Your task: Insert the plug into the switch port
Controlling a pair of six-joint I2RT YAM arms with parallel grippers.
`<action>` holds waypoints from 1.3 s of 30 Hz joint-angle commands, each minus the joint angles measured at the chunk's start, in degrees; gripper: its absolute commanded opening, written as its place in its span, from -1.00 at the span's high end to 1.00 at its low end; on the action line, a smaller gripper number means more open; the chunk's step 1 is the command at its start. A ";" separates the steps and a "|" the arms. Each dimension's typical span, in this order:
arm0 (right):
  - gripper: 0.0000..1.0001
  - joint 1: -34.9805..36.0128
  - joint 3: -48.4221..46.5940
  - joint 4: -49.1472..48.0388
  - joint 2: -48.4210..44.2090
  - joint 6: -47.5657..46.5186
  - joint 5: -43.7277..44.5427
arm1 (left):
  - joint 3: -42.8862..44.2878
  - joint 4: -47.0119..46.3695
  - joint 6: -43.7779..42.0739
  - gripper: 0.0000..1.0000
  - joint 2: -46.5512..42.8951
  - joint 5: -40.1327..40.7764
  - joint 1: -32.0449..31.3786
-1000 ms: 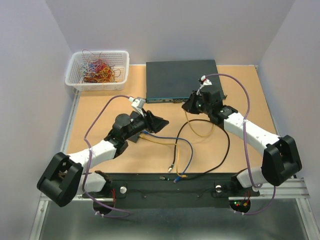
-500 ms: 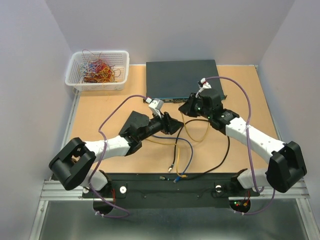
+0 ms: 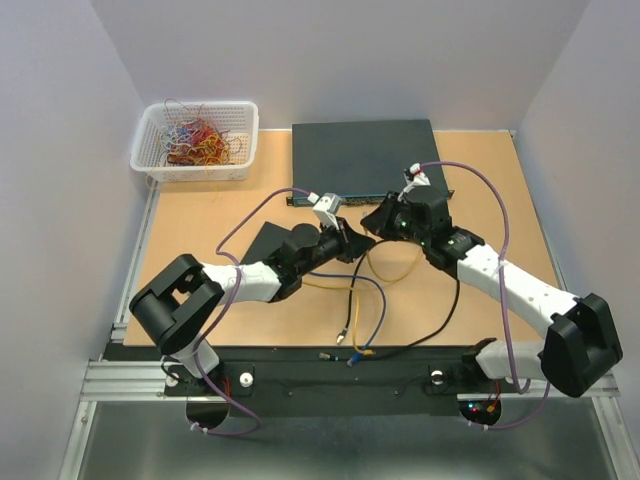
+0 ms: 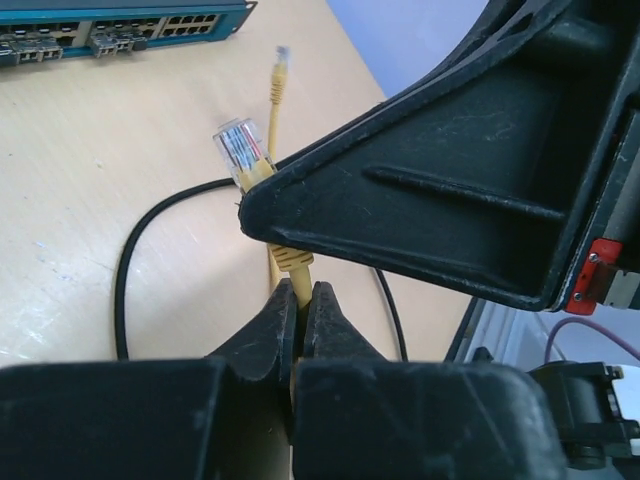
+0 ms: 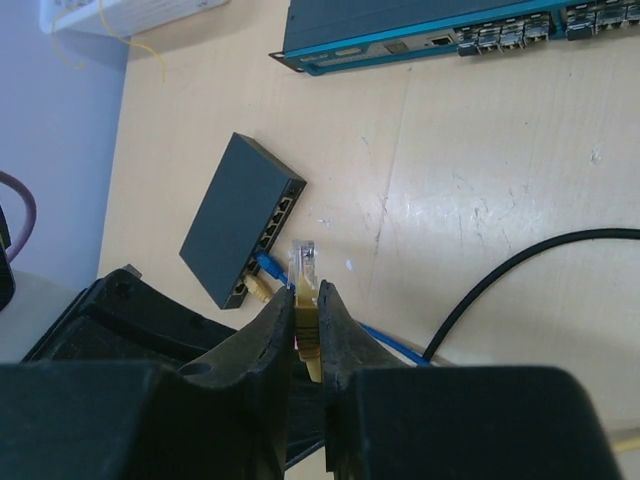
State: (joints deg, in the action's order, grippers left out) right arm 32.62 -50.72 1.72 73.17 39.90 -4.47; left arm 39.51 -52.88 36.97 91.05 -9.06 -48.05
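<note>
The plug (image 5: 303, 258), a clear tip on a yellow boot, is pinched in my right gripper (image 5: 307, 290), which is shut on it above the table. In the left wrist view the same plug (image 4: 238, 148) sticks out beside the right gripper's black body. My left gripper (image 4: 300, 292) is shut on its yellow cable (image 4: 296, 268) just behind the boot. The small black switch (image 5: 232, 215) lies lower left of the plug. Its switch port row (image 5: 278, 213) faces the plug, with a blue and a yellow plug in the near sockets. From above, both grippers (image 3: 358, 243) (image 3: 374, 222) meet at the table's middle.
A large dark rack switch (image 3: 365, 158) stands at the back. A white basket (image 3: 195, 140) of coloured wires sits back left. A black cable (image 3: 450, 300) and a blue cable (image 3: 378, 300) loop over the front of the table. A loose yellow plug (image 4: 279, 70) lies beyond the held one.
My left arm has swung right to meet the right gripper, and its jaws have shut on the yellow cable. The right gripper has held the plug in nearly the same spot.
</note>
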 commanded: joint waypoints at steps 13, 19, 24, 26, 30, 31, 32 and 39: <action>-0.43 0.25 1.49 -4.00 -19.72 -13.87 -5.27 | -6.54 -21.45 -0.96 1.00 -11.59 -23.68 2.43; -0.25 0.07 6.42 -12.52 -27.28 -12.92 -19.69 | -10.32 -47.02 12.14 1.00 -12.12 -38.82 6.30; -0.08 0.16 8.00 -16.99 -27.11 -11.87 -27.06 | -10.06 -58.81 21.29 1.00 -8.17 -41.57 6.48; -0.05 0.16 8.79 -18.93 -26.32 -10.29 -28.48 | -9.80 -61.72 22.53 1.00 -6.77 -41.57 6.48; 0.03 0.16 10.11 -19.91 -25.97 -9.93 -26.39 | -9.80 -62.79 23.76 1.00 -7.02 -40.60 6.48; 0.05 0.16 10.46 -19.82 -26.06 -9.93 -25.25 | -9.45 -58.34 21.85 1.00 -7.63 -39.64 6.57; 0.10 0.16 10.38 -18.34 -25.88 -10.10 -24.02 | -9.19 -54.30 19.74 1.00 -9.73 -39.02 6.48; 0.22 0.16 5.29 -6.39 -21.58 -9.41 -10.84 | -3.22 4.04 -13.19 1.00 -23.27 -12.79 1.39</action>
State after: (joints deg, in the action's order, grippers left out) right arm 32.69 -41.34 -10.22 49.47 29.67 -23.07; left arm 30.55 -65.34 43.29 74.98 -38.30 -43.16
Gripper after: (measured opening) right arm 0.405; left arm 0.062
